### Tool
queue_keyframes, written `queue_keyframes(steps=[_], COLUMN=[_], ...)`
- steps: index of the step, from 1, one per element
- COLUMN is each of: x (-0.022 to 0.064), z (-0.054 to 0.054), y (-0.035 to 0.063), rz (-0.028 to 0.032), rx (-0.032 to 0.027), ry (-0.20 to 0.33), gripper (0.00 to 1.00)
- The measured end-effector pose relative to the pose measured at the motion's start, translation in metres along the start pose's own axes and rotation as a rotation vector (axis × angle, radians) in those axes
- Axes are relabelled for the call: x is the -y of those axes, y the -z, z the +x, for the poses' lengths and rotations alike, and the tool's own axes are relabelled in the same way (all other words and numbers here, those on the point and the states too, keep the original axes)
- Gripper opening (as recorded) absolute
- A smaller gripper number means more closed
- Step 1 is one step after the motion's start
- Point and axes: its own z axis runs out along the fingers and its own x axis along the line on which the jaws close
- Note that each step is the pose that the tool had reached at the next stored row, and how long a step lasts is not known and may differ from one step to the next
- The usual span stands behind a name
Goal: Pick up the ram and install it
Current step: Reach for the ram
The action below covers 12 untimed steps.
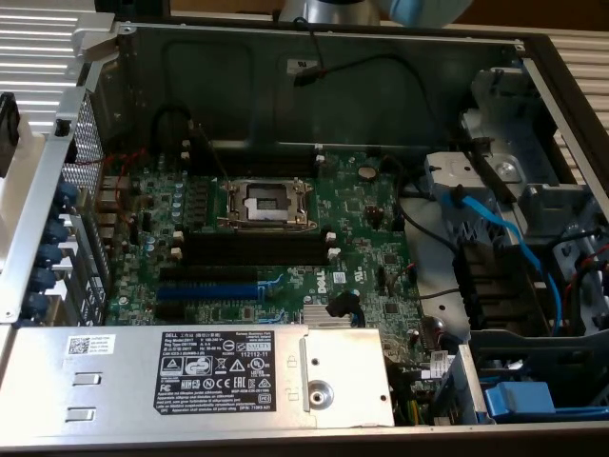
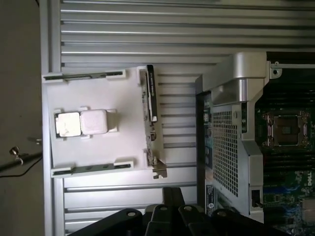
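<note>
In the exterior view an open steel case (image 1: pixel 533 57) lay flat, with a green board (image 1: pixel 362 219) on its floor. The board's square metal socket (image 1: pixel 266 203) sat just left of centre. Long, narrow black slots (image 1: pixel 252 248) ran empty below it at about six o'clock, and a glossy blue slot (image 1: pixel 205 292) lay at seven. A brushed silver box (image 1: pixel 114 381) with a black label filled the eight o'clock corner. Smooth blue cables (image 1: pixel 514 238) looped at three o'clock. A grey piece of the arm (image 1: pixel 328 9) showed at twelve.

In the wrist view a flat white tray (image 2: pixel 98 93) rested on a ribbed metal top (image 2: pixel 147 29) beside the case's perforated grille (image 2: pixel 224 147). The ram (image 2: pixel 151 93), thin dark sticks in white end holders, stood on edge along the tray's top and bottom sides. A shiny square chip (image 2: pixel 68 124) lay mid-tray, touching a rounded white block (image 2: pixel 93 122). The black pincer (image 2: pixel 172 192) hung apart from the tray, its fingers together with nothing between them.
</note>
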Motion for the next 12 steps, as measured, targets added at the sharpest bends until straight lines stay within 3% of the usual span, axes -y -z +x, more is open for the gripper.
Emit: queue_keyframes(steps=[7,10,12], x=[0.0012,0.0015,0.0016], z=[0.032,0.045,0.052], y=[0.0031,0.0044,0.0052], rz=[-0.011,-0.0122,-0.0123], rx=[0.0005,0.0001,-0.0032], ry=[-0.001,-0.001,-0.001], gripper=[0.1,0.1,0.1])
